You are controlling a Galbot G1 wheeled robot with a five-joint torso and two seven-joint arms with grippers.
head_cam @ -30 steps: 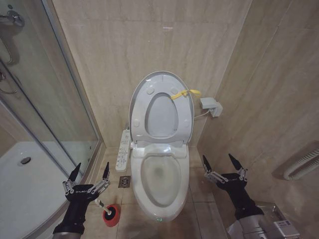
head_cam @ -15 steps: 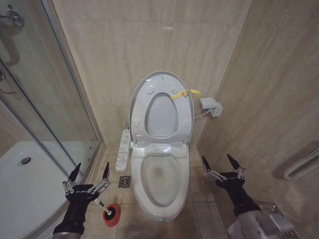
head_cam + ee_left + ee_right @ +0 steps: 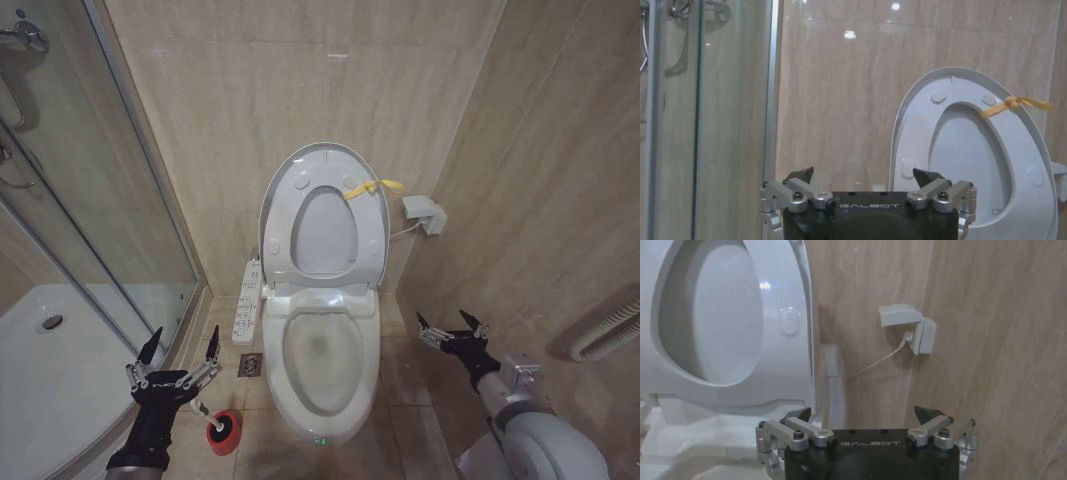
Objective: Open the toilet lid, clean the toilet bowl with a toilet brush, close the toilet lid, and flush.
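Jaws: spread, empty on left gripper [image 3: 181, 343] and right gripper [image 3: 451, 324].
Change: right arm retracted from glossy white plastic toilet lid [image 3: 324, 215], left raised.
Meaning: brushing next.

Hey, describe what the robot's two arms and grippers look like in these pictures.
Both arms end in black wrist housings printed with white GALBOT lettering. The left gripper and right gripper each carry two pointed black fingertips on silver metal linkages with visible bolts. The left forearm is black; the right arm shows a black forearm joined to a rounded grey-white shell. No loose cables are visible.
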